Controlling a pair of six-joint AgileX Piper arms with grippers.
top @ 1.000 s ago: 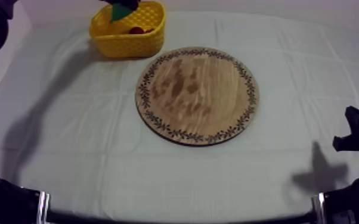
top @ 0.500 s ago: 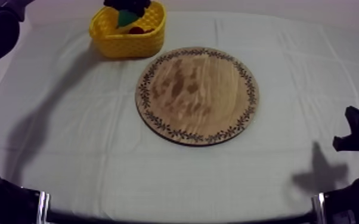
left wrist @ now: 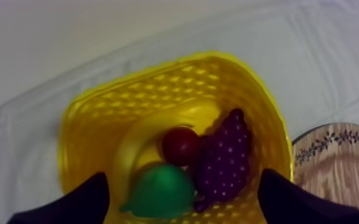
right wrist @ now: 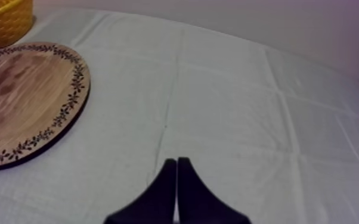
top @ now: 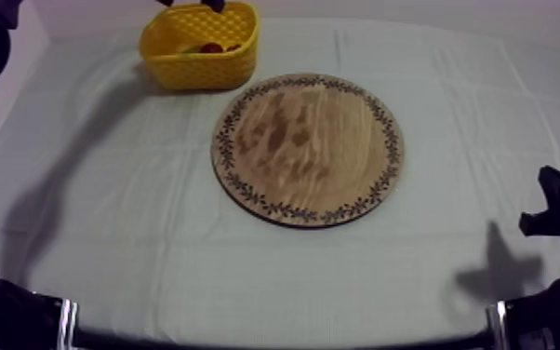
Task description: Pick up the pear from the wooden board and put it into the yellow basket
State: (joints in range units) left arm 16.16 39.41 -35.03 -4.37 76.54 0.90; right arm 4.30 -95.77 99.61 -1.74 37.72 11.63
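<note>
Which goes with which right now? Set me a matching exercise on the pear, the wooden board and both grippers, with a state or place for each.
1. pear
2. wooden board
3. left gripper
4. right gripper

a. shut on nothing
b. nothing on it
c. lying in the yellow basket
d. open, above the basket

Pairs: 1-c, 2-b, 3-d, 4-a

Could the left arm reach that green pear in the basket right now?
Probably yes. The left gripper hangs open straight above the yellow basket, and the pear lies uncovered there, beside the small red fruit and the grapes. Nothing stands in between.
</note>
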